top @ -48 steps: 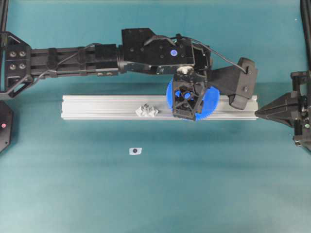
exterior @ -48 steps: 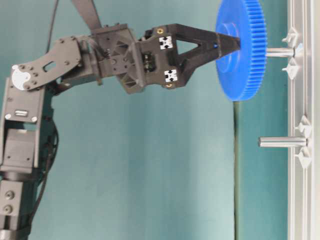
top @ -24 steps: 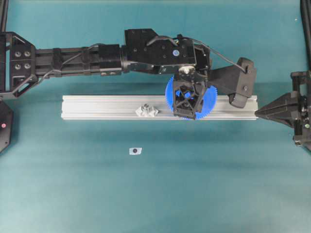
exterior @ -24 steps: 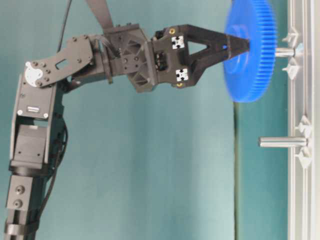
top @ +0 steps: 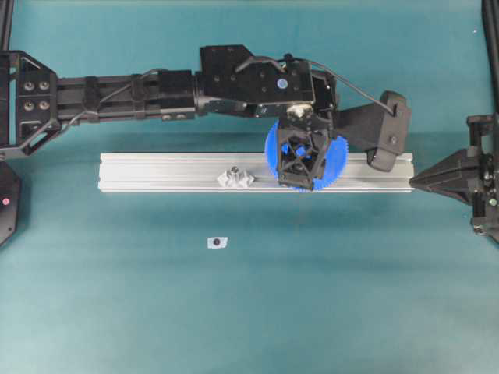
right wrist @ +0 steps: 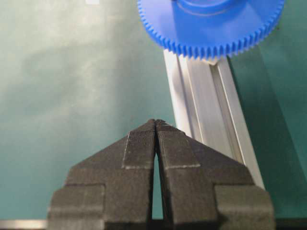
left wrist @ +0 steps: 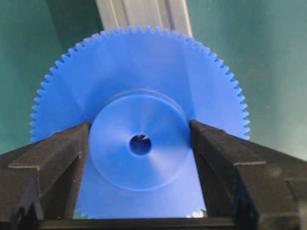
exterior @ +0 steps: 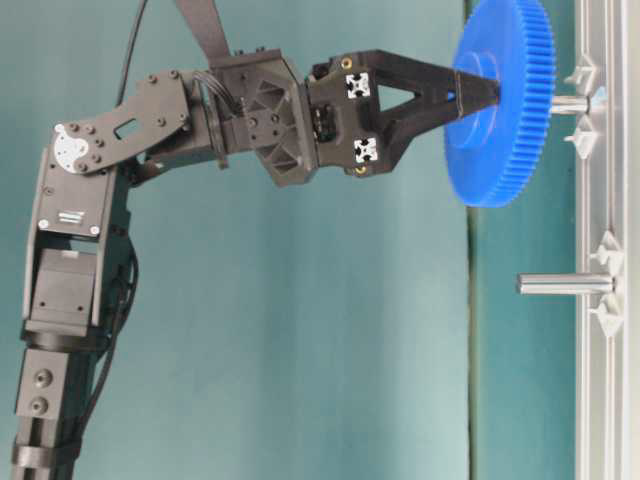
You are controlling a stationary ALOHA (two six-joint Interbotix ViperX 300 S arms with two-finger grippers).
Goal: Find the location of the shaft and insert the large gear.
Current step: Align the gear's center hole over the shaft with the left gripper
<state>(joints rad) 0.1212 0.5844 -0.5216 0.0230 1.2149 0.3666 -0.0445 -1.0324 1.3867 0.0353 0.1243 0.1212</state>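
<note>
Going across the overhead view, the shorter spare pin (top: 234,177) stands on the aluminium rail (top: 156,171), at 9 o'clock from the work and well apart from it. It is no obstacle, only a wrong target if the arm drifts that way.

Next comes the left end effector (left wrist: 140,143). Its fingers (left wrist: 72,153) pinch the raised hub of the large gear (left wrist: 139,76) from both sides, leaving the centre hole clear between them. The gear hangs flat over the rail, lined up on the shaft (exterior: 570,103), of which only a short silvery stub shows between the disc and the rail. Whether the tip has entered the hole I cannot tell (the wrist view shows only a dark bore).

The main risk, as I judge it, is a slight tilt or offset. Then the bore rim would catch the shaft tip and the gear would jam, or twist in the smooth hub grip. Letting go before it is fully seated could leave it cocked, or tip it onto the counter (top: 234,312).

At 3 o'clock the right end effector (right wrist: 156,125) rests pressed together off the rail's end, clear of the gear's teeth.
</note>
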